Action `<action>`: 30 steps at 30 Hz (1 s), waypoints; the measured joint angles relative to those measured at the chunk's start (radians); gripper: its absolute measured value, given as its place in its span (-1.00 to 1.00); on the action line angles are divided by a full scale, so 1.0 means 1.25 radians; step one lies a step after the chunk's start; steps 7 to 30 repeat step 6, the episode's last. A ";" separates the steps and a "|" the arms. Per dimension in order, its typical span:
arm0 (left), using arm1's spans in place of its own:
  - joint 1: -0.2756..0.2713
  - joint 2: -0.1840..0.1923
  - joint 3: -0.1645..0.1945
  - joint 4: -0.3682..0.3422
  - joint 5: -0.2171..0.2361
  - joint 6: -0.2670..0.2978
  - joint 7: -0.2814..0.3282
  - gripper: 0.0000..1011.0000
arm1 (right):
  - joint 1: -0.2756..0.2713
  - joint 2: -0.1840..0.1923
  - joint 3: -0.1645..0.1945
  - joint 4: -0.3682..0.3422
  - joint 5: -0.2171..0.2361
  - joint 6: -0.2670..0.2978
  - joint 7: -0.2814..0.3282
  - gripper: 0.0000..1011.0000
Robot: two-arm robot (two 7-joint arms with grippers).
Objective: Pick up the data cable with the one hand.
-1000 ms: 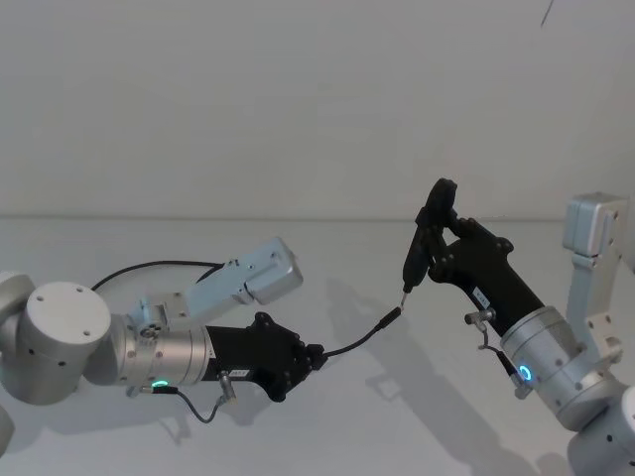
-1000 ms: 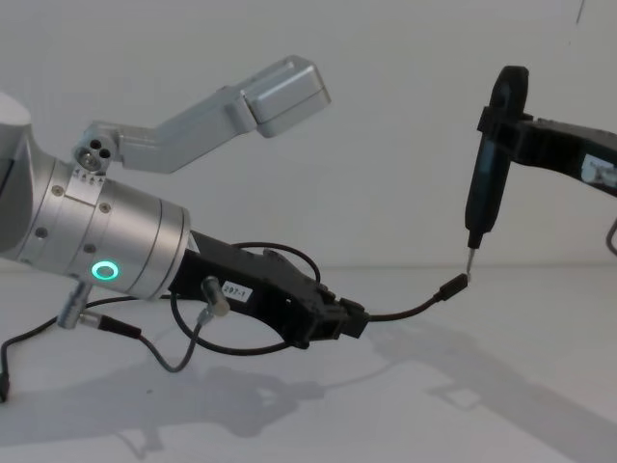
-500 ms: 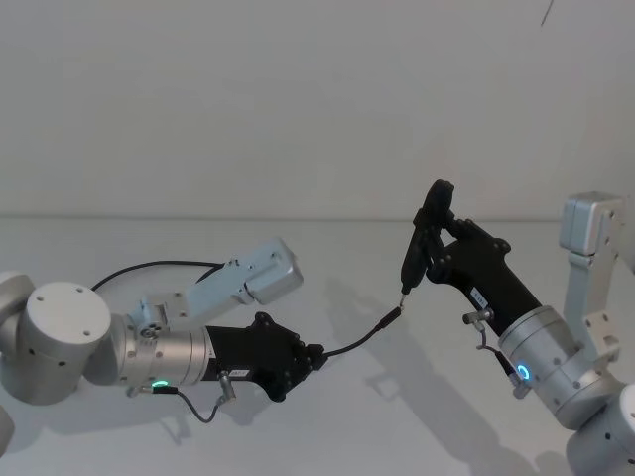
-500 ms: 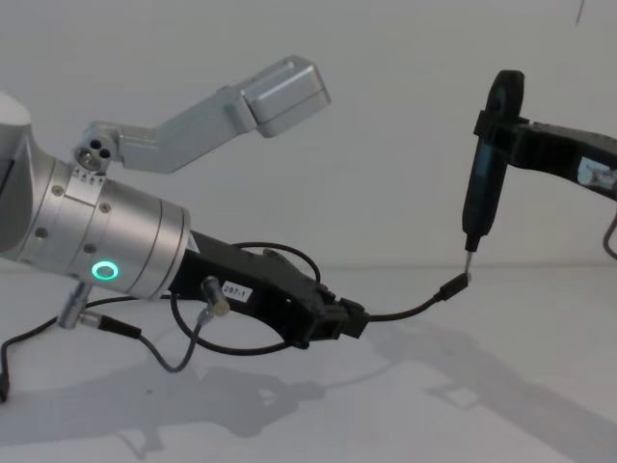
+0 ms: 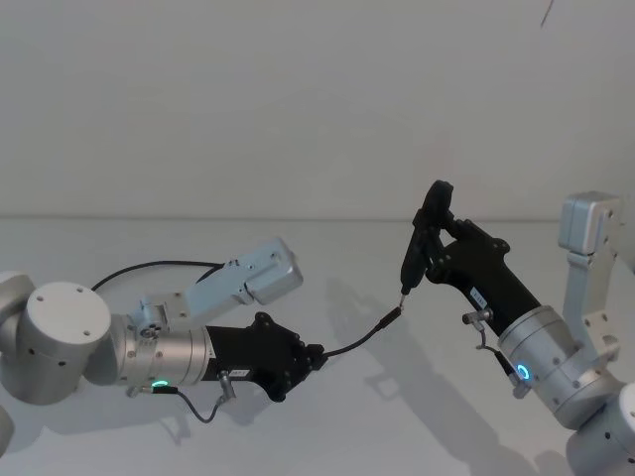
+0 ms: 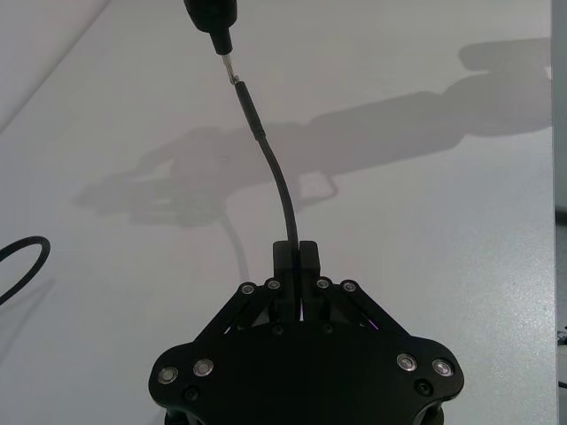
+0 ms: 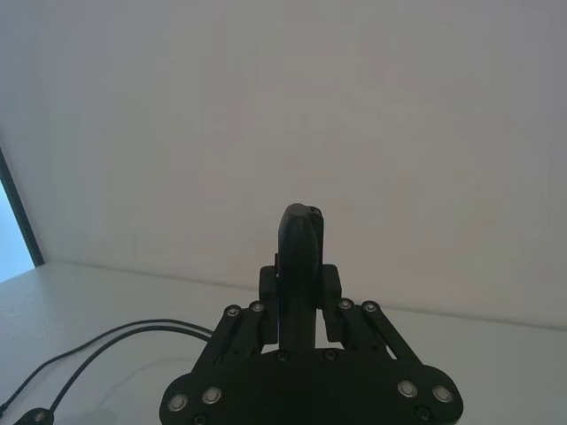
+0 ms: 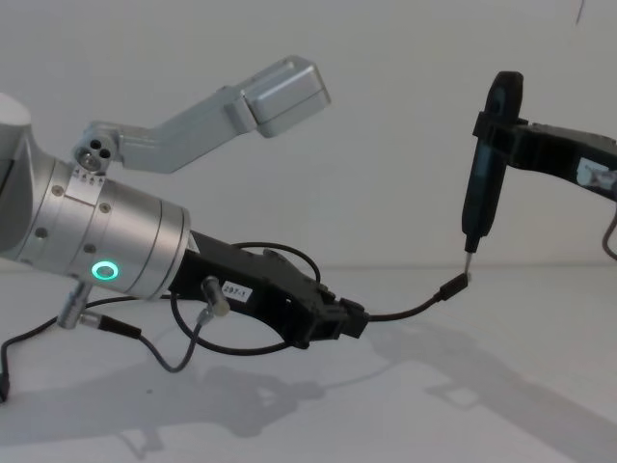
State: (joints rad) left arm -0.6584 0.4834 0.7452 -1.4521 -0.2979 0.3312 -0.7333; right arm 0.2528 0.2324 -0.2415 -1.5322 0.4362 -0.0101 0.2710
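My left gripper (image 8: 352,320) low over the tabletop (image 5: 327,416), jaws clamped on the data cable (image 8: 410,309), plug raised to meet the pen-shaped tool (image 8: 482,178) clamped in my right gripper (image 5: 429,248).

Both my arms are reaching toward the middle.
My left end effector (image 8: 349,319) sits low with its fingers closed together; my right end effector (image 5: 429,241) is raised and angled up, fingers clamped.
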 joint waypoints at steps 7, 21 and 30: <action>0.000 0.000 0.000 0.000 0.000 0.000 0.000 -0.91 | 0.000 0.000 -0.001 0.000 0.000 0.000 0.000 -0.45; 0.000 0.000 0.000 0.000 0.000 0.000 0.000 -0.91 | 0.000 0.000 -0.001 0.000 0.000 0.000 0.000 -0.45; 0.000 0.000 0.000 0.000 0.000 0.000 0.000 -0.91 | 0.000 0.000 -0.001 0.000 0.000 0.000 0.000 -0.45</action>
